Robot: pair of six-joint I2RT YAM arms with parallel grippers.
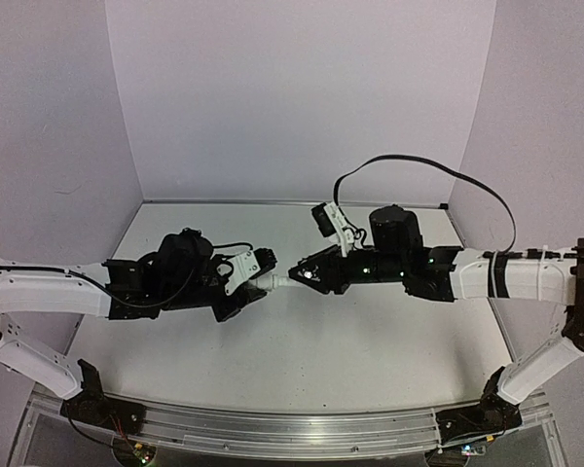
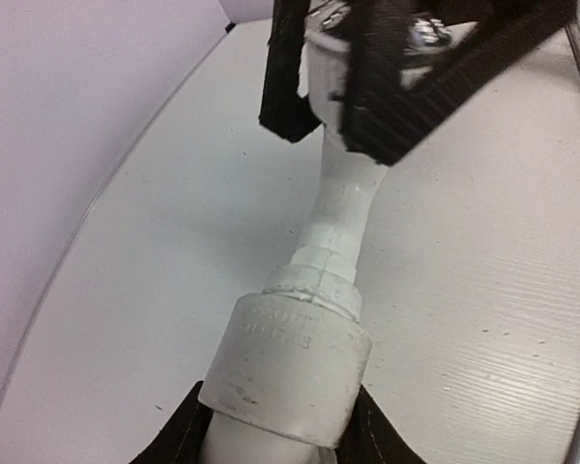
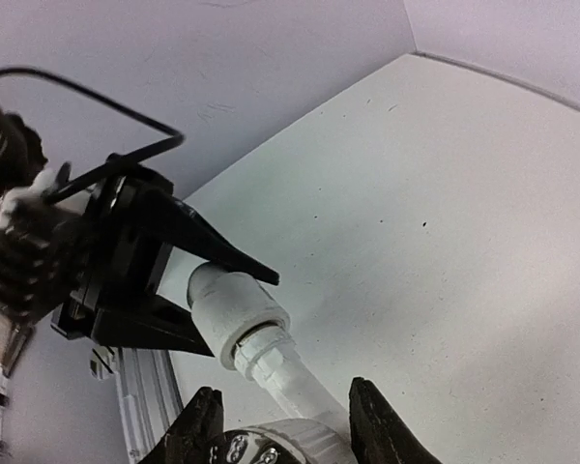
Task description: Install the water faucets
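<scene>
The white tap (image 1: 284,280) and the white elbow fitting (image 1: 270,279) are joined end to end and held above the table between the two arms. My left gripper (image 1: 256,279) is shut on the fitting (image 2: 292,367), whose collar sits against the tap's hexagonal nut (image 2: 314,285). My right gripper (image 1: 302,275) is shut on the tap's head; its black fingers (image 2: 396,92) clamp it in the left wrist view. In the right wrist view the tap's stem (image 3: 300,387) runs from the ribbed knob (image 3: 290,440) between my right gripper (image 3: 285,430) to the fitting (image 3: 230,307), which the left fingers (image 3: 198,242) grip.
The white table (image 1: 302,341) is walled by lilac panels at the back and both sides. An aluminium rail (image 1: 292,438) runs along the near edge. A black cable (image 1: 438,170) loops above the right arm.
</scene>
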